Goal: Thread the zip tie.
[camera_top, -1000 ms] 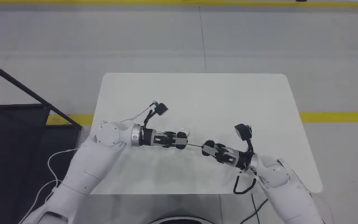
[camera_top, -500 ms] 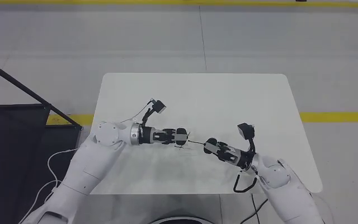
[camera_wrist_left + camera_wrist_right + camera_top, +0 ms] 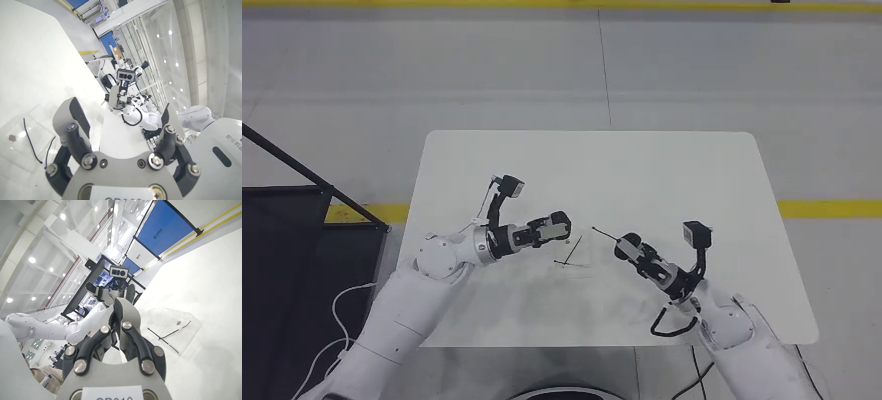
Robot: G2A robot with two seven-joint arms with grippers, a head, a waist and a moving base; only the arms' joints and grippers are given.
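Top view: the left end effector (image 3: 562, 228) sits over the tabletop (image 3: 662, 170), left of centre. The right end effector (image 3: 623, 243) is near it on the right, w/ a gap between the two. A thin black zip tie (image 3: 604, 234) sticks out straight from the right end effector's tip and points left, slanting slightly toward the far side. Its free end is clear of the left end effector. Two loose ties (image 3: 572, 252) lie on the tabletop in that gap, nearer the left arm.

Left wrist view: the left end effector (image 3: 121, 103) is spread wide w/ nothing between the pads. The loose ties (image 3: 30, 141) lie close together on a clear sheet (image 3: 36, 121), which lies flat on the tabletop off to one side.

Right wrist view: the right end effector (image 3: 115, 303) has its pads pressed together. The strip between them is too thin to make out here, but going by the top view it's pinching the zip tie by one end. The clear sheet (image 3: 181, 336) and loose ties (image 3: 157, 335) lie beyond it.

Progress: prob. early. The zip tie is picked up, but it reads as straight w/ no loop seen, so the threading looks undone. Still to do, as I judge it: the left end effector takes the free end, lines the tail up w/ the head slot and feeds it through.
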